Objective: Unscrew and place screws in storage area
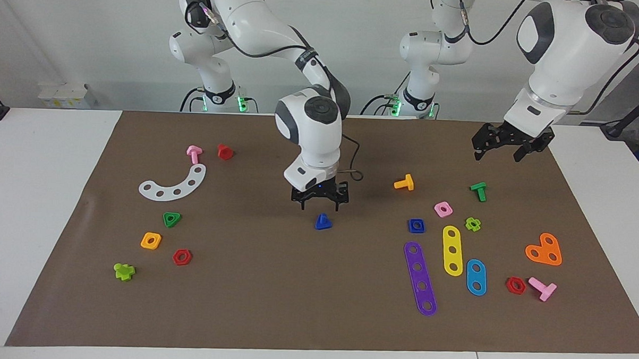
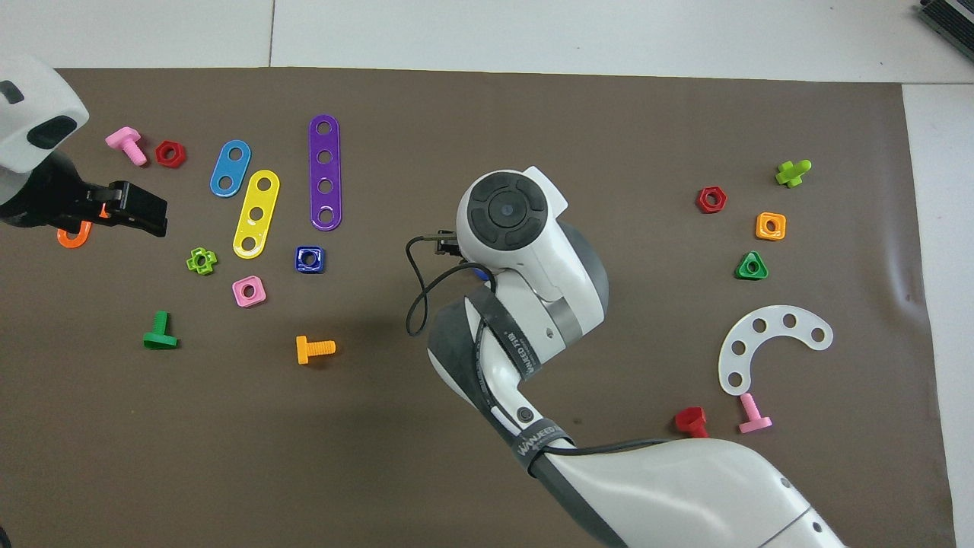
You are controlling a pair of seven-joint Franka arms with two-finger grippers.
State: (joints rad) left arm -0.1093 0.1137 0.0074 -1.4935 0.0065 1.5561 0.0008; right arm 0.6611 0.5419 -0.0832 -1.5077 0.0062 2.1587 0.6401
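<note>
The dark-blue bolt [image 1: 323, 221] lies on the brown mat [image 1: 272, 305] near its middle, triangular head showing. My right gripper [image 1: 319, 205] hangs just above it, open and empty, fingertips apart from it. In the overhead view the right arm's hand [image 2: 506, 211] covers the bolt almost fully. The dark-blue square nut [image 1: 417, 225] lies apart on the mat toward the left arm's end, also in the overhead view [image 2: 310, 259]. My left gripper [image 1: 498, 153] is open and empty, raised over the mat at the left arm's end, and waits; it also shows in the overhead view [image 2: 129, 209].
Around the nut lie a purple strip [image 1: 420, 277], a yellow plate [image 1: 452, 250], a light-blue oval plate [image 1: 476, 277], a pink nut [image 1: 443, 209] and an orange bolt [image 1: 404, 183]. A white curved plate [image 1: 173, 184] and green triangular nut [image 1: 172, 219] lie toward the right arm's end.
</note>
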